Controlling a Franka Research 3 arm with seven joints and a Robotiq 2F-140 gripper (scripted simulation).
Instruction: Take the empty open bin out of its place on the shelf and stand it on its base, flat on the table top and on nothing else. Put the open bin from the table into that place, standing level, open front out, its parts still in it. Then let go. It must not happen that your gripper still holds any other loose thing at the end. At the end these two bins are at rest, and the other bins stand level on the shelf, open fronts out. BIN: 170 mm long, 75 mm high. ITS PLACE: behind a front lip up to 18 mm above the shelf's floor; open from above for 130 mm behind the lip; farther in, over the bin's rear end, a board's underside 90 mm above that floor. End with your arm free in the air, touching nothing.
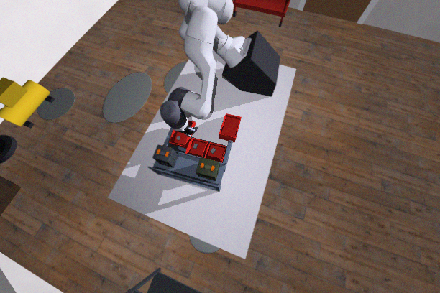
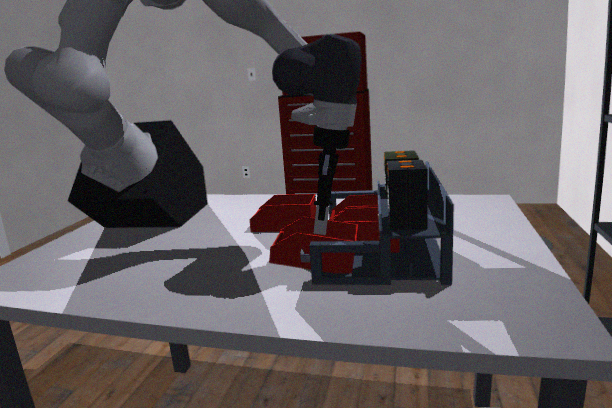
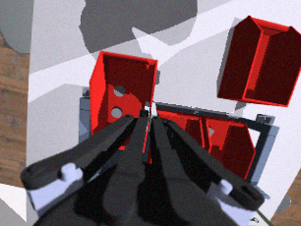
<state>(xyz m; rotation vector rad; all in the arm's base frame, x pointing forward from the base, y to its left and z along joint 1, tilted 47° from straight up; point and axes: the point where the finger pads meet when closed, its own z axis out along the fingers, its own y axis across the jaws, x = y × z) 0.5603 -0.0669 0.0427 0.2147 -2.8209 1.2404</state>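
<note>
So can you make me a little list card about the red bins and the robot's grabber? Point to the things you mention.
Red bins in view: four
Empty bin: the one on the table (image 1: 230,128) (image 2: 282,214) (image 3: 279,69), beside the shelf (image 1: 187,165) (image 2: 345,247) (image 3: 268,142)
Left bin: this one (image 1: 180,138) (image 2: 300,248) (image 3: 130,100) sticks out past the shelf's front; grey parts inside
Other two bins: side by side on the shelf
Gripper (image 1: 191,130) (image 2: 321,229) (image 3: 149,112): shut, seemingly on the left bin's side wall
Cases on top: one dark grey (image 1: 165,157) (image 2: 407,198), one green (image 1: 208,169) (image 2: 400,154)
</note>
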